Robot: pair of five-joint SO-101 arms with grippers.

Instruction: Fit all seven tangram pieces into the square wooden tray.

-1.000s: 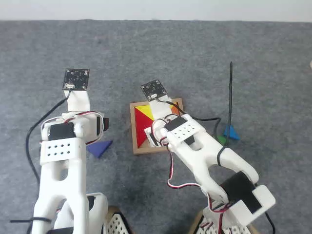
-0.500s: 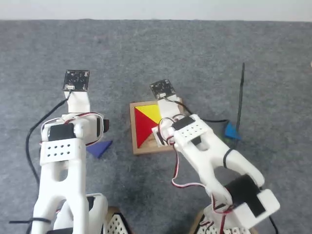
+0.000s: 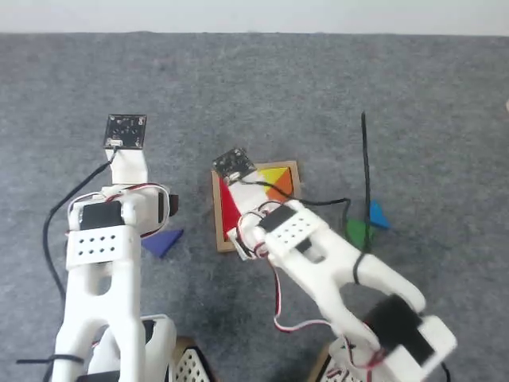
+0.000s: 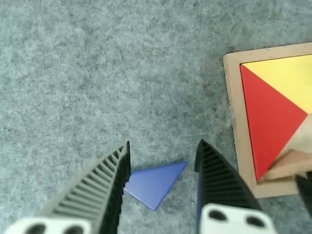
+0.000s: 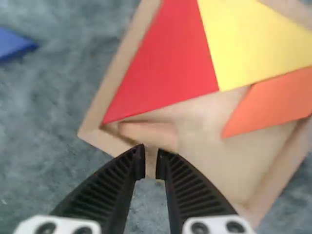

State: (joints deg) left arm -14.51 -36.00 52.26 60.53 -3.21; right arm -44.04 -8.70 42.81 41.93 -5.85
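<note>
The square wooden tray (image 3: pixel 223 239) lies mid-table, holding a red triangle (image 3: pixel 228 208), a yellow piece (image 3: pixel 270 174) and an orange piece (image 3: pixel 281 188). My right arm (image 3: pixel 296 232) hangs over the tray. In the right wrist view, the right gripper (image 5: pixel 150 163) is shut on a thin wood-coloured piece, at the tray's wooden rim (image 5: pixel 92 129) by the red triangle (image 5: pixel 165 68). A dark blue triangle (image 4: pixel 155 182) lies on the carpet between the fingers of my open left gripper (image 4: pixel 163 156), left of the tray (image 4: pixel 233 107). A green piece (image 3: pixel 358 232) and a light blue piece (image 3: pixel 378 215) lie to the right.
Grey carpet covers the table. A thin black cable (image 3: pixel 366 163) rises beside the green and light blue pieces. My left arm (image 3: pixel 103 239) stands left of the tray, with open carpet beyond it.
My right arm swung right, then back left over the tray's near left corner, uncovering the orange and green pieces. The left arm has kept still.
</note>
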